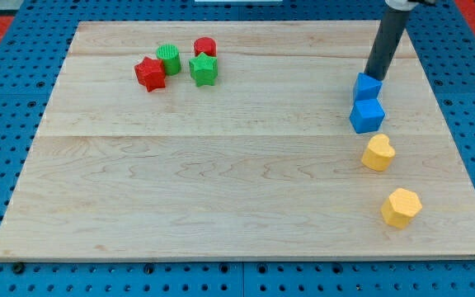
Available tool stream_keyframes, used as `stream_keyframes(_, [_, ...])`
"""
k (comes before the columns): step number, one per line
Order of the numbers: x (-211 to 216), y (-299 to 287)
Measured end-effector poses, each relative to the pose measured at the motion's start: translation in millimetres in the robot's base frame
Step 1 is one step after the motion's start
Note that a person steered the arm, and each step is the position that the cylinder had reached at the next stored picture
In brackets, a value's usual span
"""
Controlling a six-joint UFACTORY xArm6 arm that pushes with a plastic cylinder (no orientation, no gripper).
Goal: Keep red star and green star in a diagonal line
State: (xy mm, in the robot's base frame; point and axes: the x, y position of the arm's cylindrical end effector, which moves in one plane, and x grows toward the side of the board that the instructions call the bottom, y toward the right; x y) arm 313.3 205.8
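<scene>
The red star [150,73] lies at the view's upper left of the wooden board [221,181]. The green star [204,70] lies to its right, a little apart, at about the same height. My tip [373,77] is far off at the view's upper right, just above the upper blue block [367,87] and touching or nearly touching its top edge. The rod rises from there out of the view's top.
A green cylinder [169,58] sits between the stars, slightly above them. A red cylinder [205,48] sits above the green star. A blue cube [367,115] lies below the upper blue block. A yellow heart-like block [378,153] and a yellow hexagon [401,207] lie lower right.
</scene>
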Motion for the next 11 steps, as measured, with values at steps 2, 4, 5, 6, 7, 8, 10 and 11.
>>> stream_keyframes(2, [60, -204])
stream_keyframes(4, [21, -406])
stream_keyframes(5, [12, -324])
stream_keyframes(6, [10, -228])
stream_keyframes(7, [-12, -206])
stream_keyframes(8, [-36, -214])
stream_keyframes(10, [-21, -144])
stream_keyframes(11, [2, -182])
